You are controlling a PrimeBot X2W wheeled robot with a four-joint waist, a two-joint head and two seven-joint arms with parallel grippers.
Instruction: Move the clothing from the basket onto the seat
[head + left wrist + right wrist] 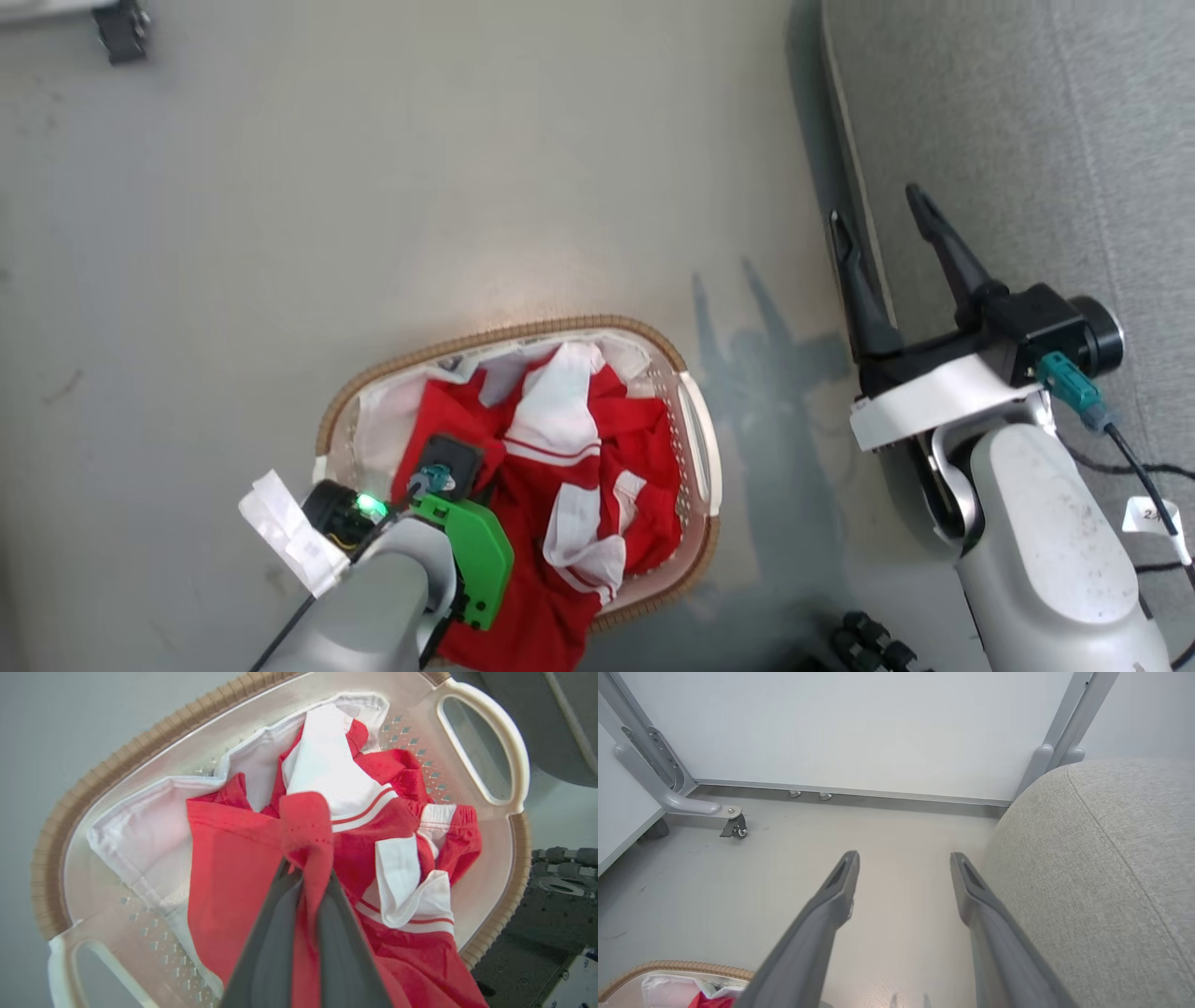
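The left gripper is pinched tight on a fold of the clothing – ready, I'd say, to lift it out of the basket beneath it.

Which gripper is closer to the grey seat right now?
Right. The right gripper hangs open at the seat's edge; the left gripper is down in the basket, shut on the clothing.

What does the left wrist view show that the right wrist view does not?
Left wrist view, not the right: the left pincer shut on a fold of the red clothing, and a side handle of the basket. Right wrist view, not the left: the open right pincer, a caster and the white wall. Both: the basket, the clothing, the white liner, the floor.
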